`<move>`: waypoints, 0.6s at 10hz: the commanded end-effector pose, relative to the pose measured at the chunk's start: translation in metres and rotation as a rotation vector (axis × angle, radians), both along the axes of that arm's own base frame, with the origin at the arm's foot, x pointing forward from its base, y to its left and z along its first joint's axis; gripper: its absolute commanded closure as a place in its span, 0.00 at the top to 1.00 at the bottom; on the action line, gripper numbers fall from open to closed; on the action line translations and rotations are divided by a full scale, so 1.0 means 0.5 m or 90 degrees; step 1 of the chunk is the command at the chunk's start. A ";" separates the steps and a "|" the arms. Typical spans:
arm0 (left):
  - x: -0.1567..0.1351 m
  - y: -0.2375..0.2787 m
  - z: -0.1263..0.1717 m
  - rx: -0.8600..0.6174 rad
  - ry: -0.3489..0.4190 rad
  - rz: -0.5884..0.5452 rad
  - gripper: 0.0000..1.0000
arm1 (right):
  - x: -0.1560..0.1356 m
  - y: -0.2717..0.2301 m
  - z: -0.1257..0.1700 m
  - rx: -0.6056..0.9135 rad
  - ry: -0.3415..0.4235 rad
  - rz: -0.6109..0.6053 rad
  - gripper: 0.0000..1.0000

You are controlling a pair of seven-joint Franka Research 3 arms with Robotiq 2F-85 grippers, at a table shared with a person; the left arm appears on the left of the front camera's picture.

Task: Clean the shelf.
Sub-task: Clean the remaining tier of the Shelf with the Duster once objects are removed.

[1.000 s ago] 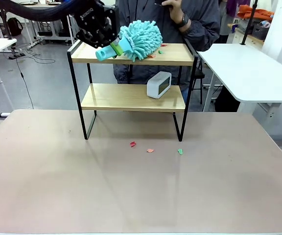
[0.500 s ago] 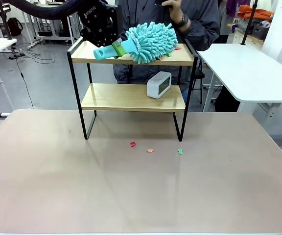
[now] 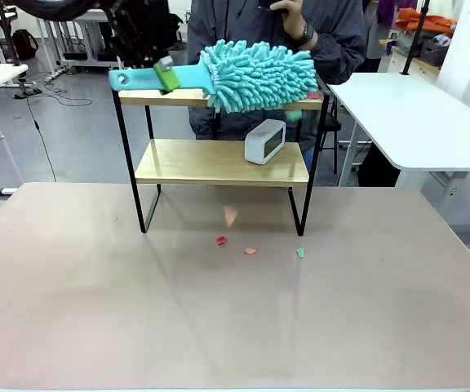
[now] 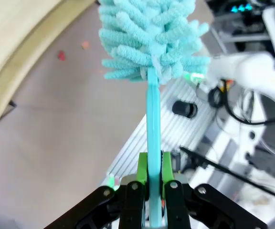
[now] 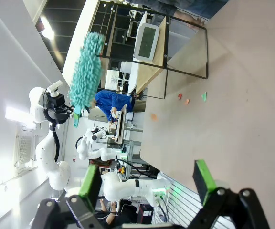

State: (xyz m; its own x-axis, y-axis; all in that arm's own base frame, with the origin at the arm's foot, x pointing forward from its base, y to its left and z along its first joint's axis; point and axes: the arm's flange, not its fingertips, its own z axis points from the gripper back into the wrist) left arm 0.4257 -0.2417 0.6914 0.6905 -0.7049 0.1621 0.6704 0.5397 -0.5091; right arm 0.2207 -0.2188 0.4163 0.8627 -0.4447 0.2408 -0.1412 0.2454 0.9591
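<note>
The small two-tier shelf of light wooden boards in a thin black metal frame [image 3: 194, 162] stood at the far middle of the pale brown tabletop [image 3: 235, 327]. The left gripper [image 3: 163, 75] hung just above the left end of its top board. From the left wrist camera, a wooden board of the shelf [image 4: 18, 43] lay off to the upper left of the left gripper [image 4: 149, 179]. The right gripper [image 5: 147, 179] was well apart from the shelf [image 5: 157, 62], back on the robot's side of the table.

A second before, the fluffy teal microfibre duster with a flat teal plastic handle [image 3: 255, 75] had sat tilted over the middle of the top board. Now its handle lay level and its head had swept to the board's right end. A blurred orange scrap [image 3: 230, 216], not there before, showed in front of the shelf below its lower board. The red scrap [image 3: 221, 240], the orange scrap [image 3: 250, 251] and the green scrap [image 3: 300, 252] had stayed put on the table, and so had the small white clock [image 3: 265, 140] on the lower board.

The left gripper's green pads were pinched narrow on the duster's handle. The right gripper's jaws stood wide apart, holding and touching nothing.
</note>
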 end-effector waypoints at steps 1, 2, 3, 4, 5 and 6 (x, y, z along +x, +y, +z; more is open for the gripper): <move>-0.030 0.043 0.021 -0.022 0.017 -0.081 0.00 | -0.001 -0.004 0.001 -0.006 -0.016 0.006 1.00; -0.043 0.061 0.026 -0.034 0.013 -0.088 0.00 | -0.001 -0.004 0.001 -0.006 -0.016 0.006 1.00; -0.055 0.078 0.031 -0.048 0.015 -0.094 0.00 | -0.001 -0.004 0.001 -0.006 -0.016 0.006 1.00; -0.064 0.095 0.035 -0.058 0.020 -0.100 0.00 | -0.001 -0.004 0.001 -0.006 -0.016 0.006 1.00; -0.073 0.107 0.040 -0.065 0.013 -0.098 0.00 | -0.001 -0.004 0.001 -0.006 -0.016 0.006 1.00; -0.076 0.116 0.042 -0.073 0.014 -0.099 0.00 | -0.001 -0.004 0.001 -0.006 -0.016 0.006 1.00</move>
State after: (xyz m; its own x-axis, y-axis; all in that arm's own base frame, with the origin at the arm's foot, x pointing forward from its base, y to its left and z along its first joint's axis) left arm 0.3944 -0.1898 0.7178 0.5896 -0.7824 0.2009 0.7238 0.4013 -0.5613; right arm 0.2207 -0.2188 0.4163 0.8628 -0.4445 0.2408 -0.1413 0.2452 0.9591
